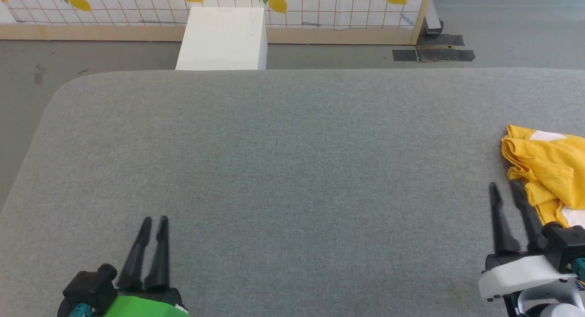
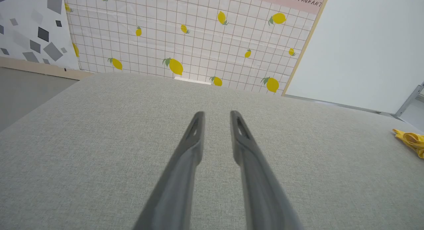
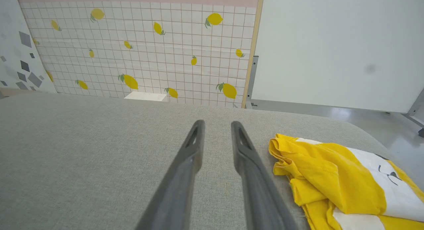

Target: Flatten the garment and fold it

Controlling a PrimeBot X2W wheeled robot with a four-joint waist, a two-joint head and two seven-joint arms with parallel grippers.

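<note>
Head view looks down on a broad grey fabric-covered tabletop (image 1: 283, 161) with a rounded far-left corner, which takes up most of the scene. Beyond its far edge lies grey floor (image 1: 91, 54), and behind that stands a white tiled wall panel (image 1: 320, 8) printed with yellow lemons and edged in pale wood. A white box (image 1: 222, 38) sits on the floor against that panel, just past the far edge of the tabletop and left of centre. The garment (image 1: 548, 171) lies folded in a slightly rumpled bundle at the right edge of the tabletop. It is yellow-orange cloth with white patches, and the right wrist view shows short black lines on one patch. The right end effector (image 1: 504, 185) hovers at the near right, just left of the garment. Its two dark fingers are set a narrow gap apart and grip nothing, and whether the right-hand finger touches the cloth cannot be told. The left end effector (image 1: 155, 220) sits at the near left over bare fabric, well apart from the garment, its fingers likewise narrowly parted and empty.
</note>
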